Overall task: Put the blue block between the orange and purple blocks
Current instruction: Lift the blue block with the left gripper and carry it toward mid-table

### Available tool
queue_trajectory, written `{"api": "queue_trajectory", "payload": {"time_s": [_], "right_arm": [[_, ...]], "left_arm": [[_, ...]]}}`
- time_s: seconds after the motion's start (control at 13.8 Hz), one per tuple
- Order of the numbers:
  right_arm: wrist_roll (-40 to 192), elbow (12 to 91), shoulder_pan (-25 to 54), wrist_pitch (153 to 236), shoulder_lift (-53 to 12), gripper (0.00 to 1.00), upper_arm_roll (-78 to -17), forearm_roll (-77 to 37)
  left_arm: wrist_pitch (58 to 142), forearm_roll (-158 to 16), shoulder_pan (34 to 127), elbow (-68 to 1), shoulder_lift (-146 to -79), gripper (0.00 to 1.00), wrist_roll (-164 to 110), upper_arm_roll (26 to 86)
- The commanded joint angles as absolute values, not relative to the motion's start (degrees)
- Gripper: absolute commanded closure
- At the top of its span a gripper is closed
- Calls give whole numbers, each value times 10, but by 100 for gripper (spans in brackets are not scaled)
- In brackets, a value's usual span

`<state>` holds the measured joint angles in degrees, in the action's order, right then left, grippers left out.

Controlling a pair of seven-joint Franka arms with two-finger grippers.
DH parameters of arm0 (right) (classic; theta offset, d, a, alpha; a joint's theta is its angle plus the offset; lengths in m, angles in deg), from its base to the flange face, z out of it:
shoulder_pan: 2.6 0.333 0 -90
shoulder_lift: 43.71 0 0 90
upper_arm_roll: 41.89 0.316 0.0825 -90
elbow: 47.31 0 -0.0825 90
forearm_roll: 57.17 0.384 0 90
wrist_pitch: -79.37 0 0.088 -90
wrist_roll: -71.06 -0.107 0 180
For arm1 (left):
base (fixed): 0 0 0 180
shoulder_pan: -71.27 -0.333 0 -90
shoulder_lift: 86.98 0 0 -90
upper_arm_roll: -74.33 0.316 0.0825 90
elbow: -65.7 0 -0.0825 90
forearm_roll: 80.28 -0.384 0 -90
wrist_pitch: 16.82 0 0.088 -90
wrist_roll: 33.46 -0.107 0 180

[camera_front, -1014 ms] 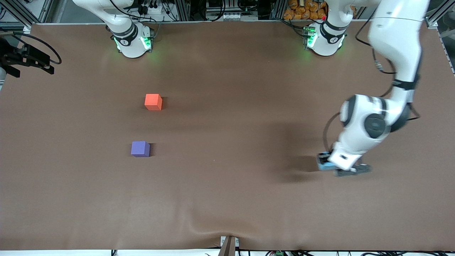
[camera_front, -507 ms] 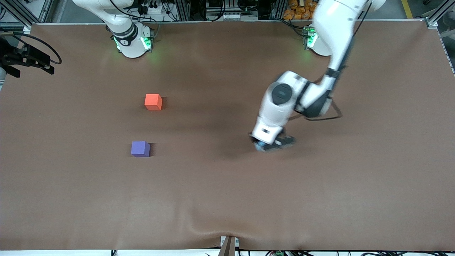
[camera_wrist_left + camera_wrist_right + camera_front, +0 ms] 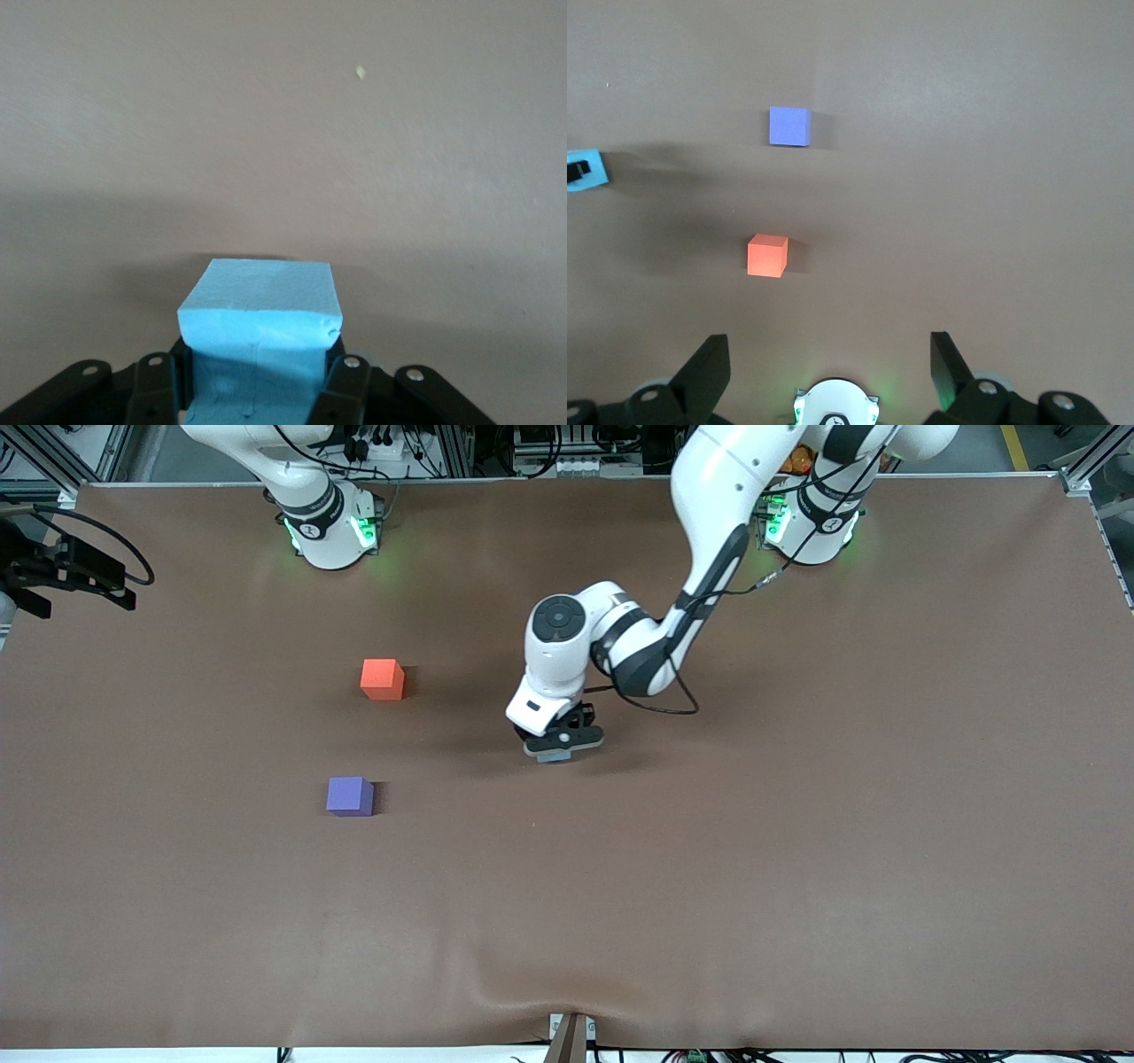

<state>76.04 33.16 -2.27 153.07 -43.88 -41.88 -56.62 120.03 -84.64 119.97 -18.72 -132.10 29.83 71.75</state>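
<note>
My left gripper (image 3: 556,749) is shut on the sky-blue block (image 3: 260,310) and holds it low over the middle of the brown mat; only a sliver of the block (image 3: 555,758) shows under the fingers in the front view. The orange block (image 3: 382,678) and the purple block (image 3: 349,795) sit apart on the mat toward the right arm's end, the purple one nearer the front camera. The right wrist view shows the orange (image 3: 767,255), purple (image 3: 788,126) and blue (image 3: 586,168) blocks. My right gripper (image 3: 827,345) is open, empty, high over its own base, and waits.
My black right gripper with a cable (image 3: 71,571) shows at the left edge of the front view. The mat (image 3: 797,868) has a ripple near its front edge (image 3: 532,992). A clamp (image 3: 571,1036) sticks up at the front edge.
My left arm has swept with the blue block from the left arm's end to the middle of the mat, closer to the orange and purple blocks. Those blocks have not moved.
</note>
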Motion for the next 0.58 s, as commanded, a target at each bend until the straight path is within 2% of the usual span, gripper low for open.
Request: {"api": "queue_trajectory", "payload": {"time_s": [0.0,0.29,0.51], "right_arm": [[764,318,-30,1523,-433,0,-415,-559],[764,318,-29,1523,-433,0,-415,-559],[764,316,-29,1526,-417,0,-415,-560]], "left_arm": [[1190,-894,1213,-164,-1335,0,291,725],[1147,-930,1209,-162,-1307,0,294,725],[1105,-928,1182,-162,-1247,0,290,730]]}}
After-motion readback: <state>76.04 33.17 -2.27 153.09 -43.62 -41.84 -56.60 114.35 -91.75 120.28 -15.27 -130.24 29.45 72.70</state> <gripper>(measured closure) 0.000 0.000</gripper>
